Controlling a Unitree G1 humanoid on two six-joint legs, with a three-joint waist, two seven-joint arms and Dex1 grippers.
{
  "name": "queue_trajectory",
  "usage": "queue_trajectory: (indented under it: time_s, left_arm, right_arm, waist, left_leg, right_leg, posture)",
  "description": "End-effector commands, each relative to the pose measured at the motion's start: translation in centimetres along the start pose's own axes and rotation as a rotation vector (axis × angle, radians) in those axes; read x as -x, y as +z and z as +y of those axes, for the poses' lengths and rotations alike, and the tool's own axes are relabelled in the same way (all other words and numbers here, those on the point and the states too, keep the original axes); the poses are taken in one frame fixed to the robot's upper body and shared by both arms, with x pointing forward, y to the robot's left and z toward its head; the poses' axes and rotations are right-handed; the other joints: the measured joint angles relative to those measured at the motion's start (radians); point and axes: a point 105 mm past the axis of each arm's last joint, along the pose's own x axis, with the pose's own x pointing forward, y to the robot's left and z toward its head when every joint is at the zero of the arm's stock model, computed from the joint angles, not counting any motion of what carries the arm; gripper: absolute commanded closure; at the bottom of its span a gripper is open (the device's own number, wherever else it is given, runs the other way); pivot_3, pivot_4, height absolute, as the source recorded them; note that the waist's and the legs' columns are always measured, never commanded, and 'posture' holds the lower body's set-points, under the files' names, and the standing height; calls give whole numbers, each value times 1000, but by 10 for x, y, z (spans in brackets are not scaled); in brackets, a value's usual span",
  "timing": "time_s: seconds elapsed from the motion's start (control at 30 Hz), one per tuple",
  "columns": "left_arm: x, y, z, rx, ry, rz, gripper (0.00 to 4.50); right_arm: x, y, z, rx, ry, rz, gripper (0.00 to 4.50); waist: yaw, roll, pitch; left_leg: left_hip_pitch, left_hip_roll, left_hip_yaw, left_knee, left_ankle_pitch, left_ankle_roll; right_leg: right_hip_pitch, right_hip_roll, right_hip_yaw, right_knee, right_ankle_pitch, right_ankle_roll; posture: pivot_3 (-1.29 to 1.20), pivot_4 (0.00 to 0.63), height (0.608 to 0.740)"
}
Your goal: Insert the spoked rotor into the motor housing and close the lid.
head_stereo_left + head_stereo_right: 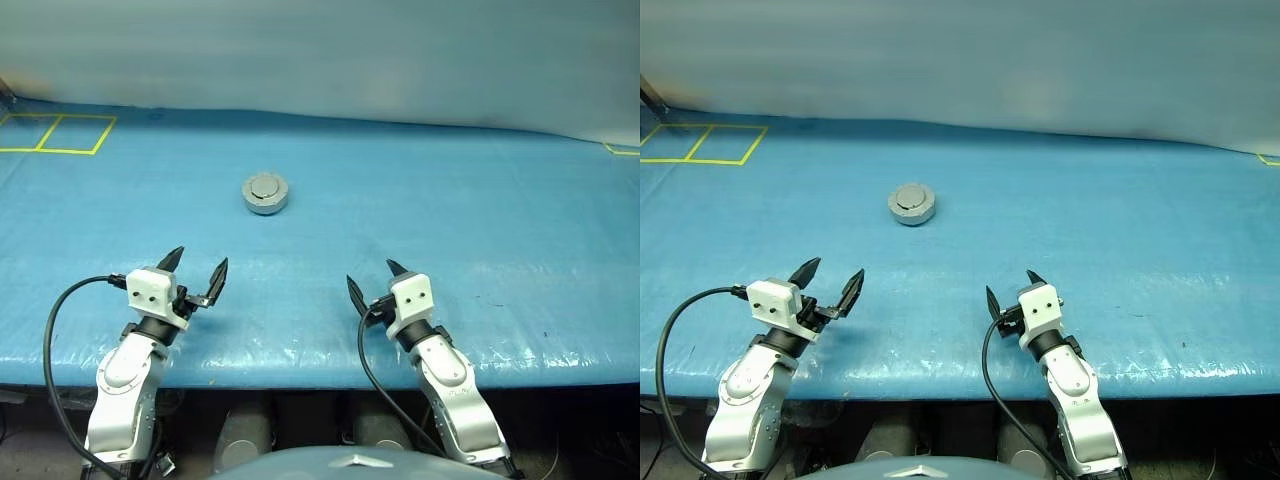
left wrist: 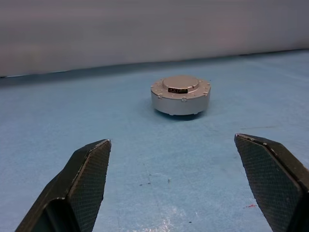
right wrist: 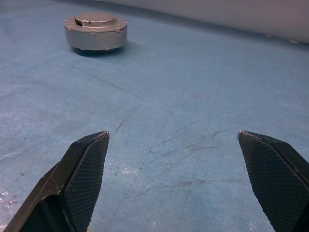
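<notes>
The motor housing (image 1: 265, 193) sits on the blue table, a squat round grey metal case. Its lid (image 2: 180, 83) lies flat on top, shut, with a raised round centre. The spoked rotor is out of view. My left gripper (image 1: 196, 267) hovers near the table's front edge, open and empty, with the housing well ahead of it and slightly to its right. My right gripper (image 1: 376, 281) is open and empty too, near the front edge, with the housing ahead and off to its left (image 3: 95, 32).
A blue sheet covers the table (image 1: 450, 200). Yellow tape squares (image 1: 58, 134) mark the far left corner and a short yellow mark (image 1: 622, 151) the far right. A pale wall rises behind the table.
</notes>
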Motion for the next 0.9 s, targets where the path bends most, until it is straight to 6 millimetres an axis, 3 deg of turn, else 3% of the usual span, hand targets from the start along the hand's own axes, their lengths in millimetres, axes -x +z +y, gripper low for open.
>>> queue_trajectory:
  time_s: [0.03, 0.9]
  left_arm:
    - [-1, 14, -3, -16, -13, -47, 33]
    - [0, 15, -2, -22, -24, -48, 33]
  right_arm:
    - [0, 12, 1, 10, 4, -50, 0]
    - [-1, 12, 5, 10, 25, -53, 0]
  waist:
    - [0, 0, 0]
    - [0, 0, 0]
  left_leg:
    - [0, 0, 0, 0, 0, 0]
    - [0, 0, 0, 0, 0, 0]
  right_leg:
    - [0, 0, 0, 0, 0, 0]
    - [0, 0, 0, 0, 0, 0]
  posture:
    - [0, 150, 740]
    - [0, 150, 740]
